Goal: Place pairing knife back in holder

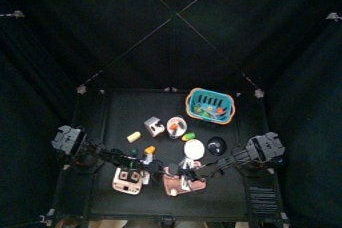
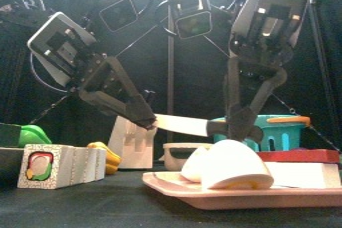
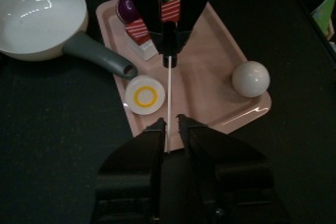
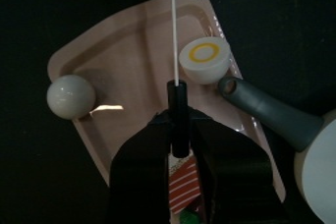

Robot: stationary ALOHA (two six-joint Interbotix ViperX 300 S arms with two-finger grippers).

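Knife (image 2: 182, 124) hangs in the air over the pink tray (image 3: 217, 95) at the table's front edge. You've got its black handle pinched in the R gripper (image 4: 175, 116), blade level, pointing at the L gripper (image 3: 171, 128). L jaws are spread wide, blade tip betw. them; can't tell if they touch. Wooden holder (image 2: 130, 140) sits well behind the tray, back-left.

no readable text, labels, brands or numbers anywhere
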